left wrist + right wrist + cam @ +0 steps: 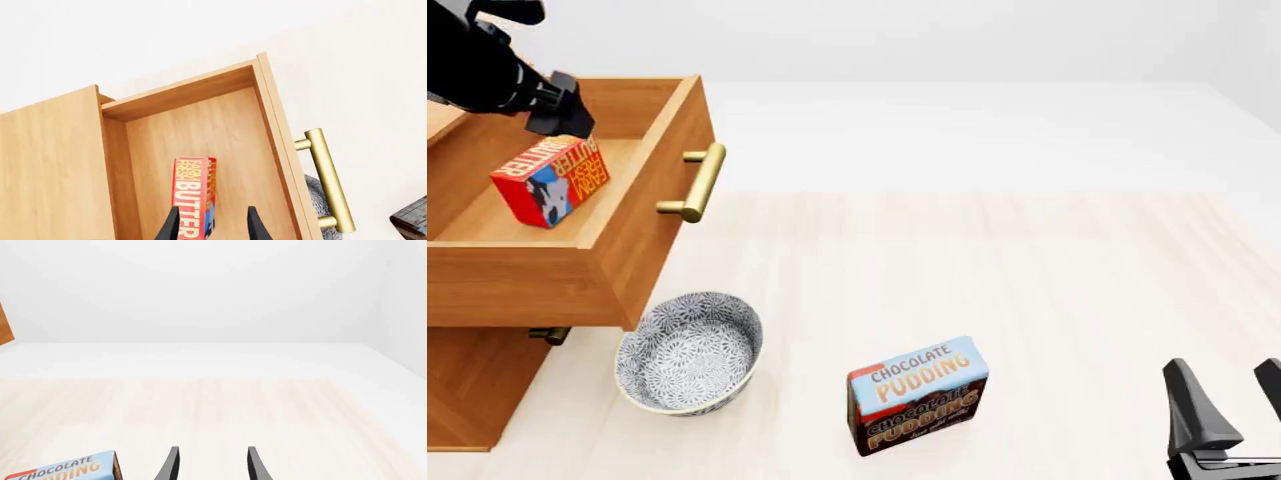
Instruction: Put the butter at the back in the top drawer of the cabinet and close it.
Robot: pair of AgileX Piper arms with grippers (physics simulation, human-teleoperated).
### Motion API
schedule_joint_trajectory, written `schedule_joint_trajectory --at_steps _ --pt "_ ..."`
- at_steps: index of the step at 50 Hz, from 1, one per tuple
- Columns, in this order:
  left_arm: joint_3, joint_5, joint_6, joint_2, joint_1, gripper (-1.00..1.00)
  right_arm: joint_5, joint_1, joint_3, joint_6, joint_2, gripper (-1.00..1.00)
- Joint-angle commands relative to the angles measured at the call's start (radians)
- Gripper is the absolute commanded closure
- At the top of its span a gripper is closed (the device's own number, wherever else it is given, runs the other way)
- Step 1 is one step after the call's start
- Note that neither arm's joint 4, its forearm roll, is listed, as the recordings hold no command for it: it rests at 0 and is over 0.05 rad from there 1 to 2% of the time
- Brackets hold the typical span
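Observation:
The butter [550,180], a small red and orange box, lies tilted inside the pulled-out top drawer [654,200] of the cabinet [467,390]. My left gripper [561,122] hovers just above the box. In the left wrist view the butter [193,197] stands between the spread fingers of the left gripper [213,227], close to one finger, and that gripper is open. The drawer's side wall [273,130] and brass handle [327,180] show there too. My right gripper [1228,420] is open near the table's front right corner, with nothing between its fingers [170,465].
A patterned bowl [687,352] sits on the table right below the open drawer's front. The chocolate pudding box [917,395] stands at front centre, left of the right gripper. A lower drawer's handle [550,335] peeks out beneath the top drawer.

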State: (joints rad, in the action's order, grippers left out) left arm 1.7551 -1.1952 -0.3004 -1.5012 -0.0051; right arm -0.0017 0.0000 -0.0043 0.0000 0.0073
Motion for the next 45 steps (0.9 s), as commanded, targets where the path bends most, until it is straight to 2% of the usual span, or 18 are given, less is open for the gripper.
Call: schedule_joint_trajectory --at_steps 1,19,34,45 --pt "0.065 -0.025 0.027 0.019 -0.051 -1.00 0.000 0.000 0.000 0.000 0.000 -1.00" --pt "0.078 -0.025 0.045 0.093 -0.144 -1.00 0.000 0.000 0.000 0.000 0.000 -1.00" --pt "0.153 -0.025 0.084 0.088 -0.289 -1.00 0.000 0.000 0.000 0.000 0.000 -1.00" --pt "0.196 -0.025 0.119 0.024 -0.407 -1.00 0.000 0.000 0.000 0.000 0.000 -1.00"
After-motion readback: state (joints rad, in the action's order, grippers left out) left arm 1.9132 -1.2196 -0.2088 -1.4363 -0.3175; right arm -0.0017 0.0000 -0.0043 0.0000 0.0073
